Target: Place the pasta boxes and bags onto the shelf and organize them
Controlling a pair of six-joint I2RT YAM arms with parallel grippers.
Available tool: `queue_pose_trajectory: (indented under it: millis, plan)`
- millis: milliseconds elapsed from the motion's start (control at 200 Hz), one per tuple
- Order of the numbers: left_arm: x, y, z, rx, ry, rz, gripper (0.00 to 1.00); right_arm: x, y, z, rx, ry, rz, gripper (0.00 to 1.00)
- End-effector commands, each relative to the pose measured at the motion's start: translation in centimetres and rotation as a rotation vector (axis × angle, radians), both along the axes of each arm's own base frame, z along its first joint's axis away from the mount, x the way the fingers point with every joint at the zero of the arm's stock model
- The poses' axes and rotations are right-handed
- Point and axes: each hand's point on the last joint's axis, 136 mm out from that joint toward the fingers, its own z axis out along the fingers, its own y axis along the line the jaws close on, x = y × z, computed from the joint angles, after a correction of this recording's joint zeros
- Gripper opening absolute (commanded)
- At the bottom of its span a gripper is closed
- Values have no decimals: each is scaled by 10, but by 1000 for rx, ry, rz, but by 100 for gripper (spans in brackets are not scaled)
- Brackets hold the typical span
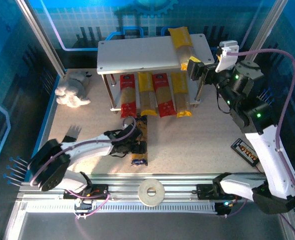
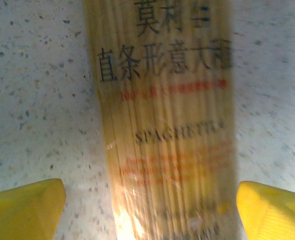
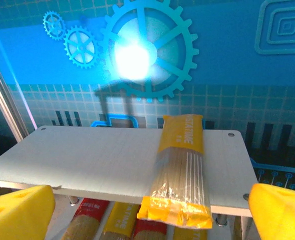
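Pasta packs (image 1: pixel 155 95), four of them, are laid side by side on the bottom board of the shelf (image 1: pixel 137 55), red and yellow alternating. A fifth, the yellow pack (image 3: pixel 180 170), is set on the top board near its right end, with its near end overhanging the edge. One blue-ended pack (image 1: pixel 140 142) lies on the surface (image 1: pixel 197 135) in front of the shelf and is judged to be the last to be placed. It is straddled by the left end effector (image 2: pixel 150 207), which is spread wide and not closed on it. The right end effector (image 3: pixel 150 215) is held fully wide just before the yellow pack, with nothing gripped.
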Motion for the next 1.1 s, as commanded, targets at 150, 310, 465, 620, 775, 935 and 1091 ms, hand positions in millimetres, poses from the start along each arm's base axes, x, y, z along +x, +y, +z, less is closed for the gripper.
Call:
queue_pose_trajectory:
  millis: [150, 310, 465, 620, 775, 935, 1091]
  plan:
    - [38, -24, 1, -7, -77, 42, 94, -11, -1, -8, -7, -28, 15, 100]
    - [41, -28, -11, 16, -43, 38, 94, -9, 0, -14, -11, -21, 21, 100]
    - [38, -24, -21, 73, -5, 28, 86, -6, 1, -18, -7, -14, 31, 100]
    - [30, -19, -28, 106, 36, 4, 58, -7, -1, -19, 2, -18, 29, 100]
    - [18, -24, -30, 61, 74, -43, 47, -7, -3, -18, 8, -22, 24, 100]
    - [2, -26, -12, 14, 99, -93, 15, -10, -4, -16, 19, -30, 24, 100]
    - [-20, -18, 26, -20, 102, -133, 13, -11, -4, -17, 31, -32, 26, 100]
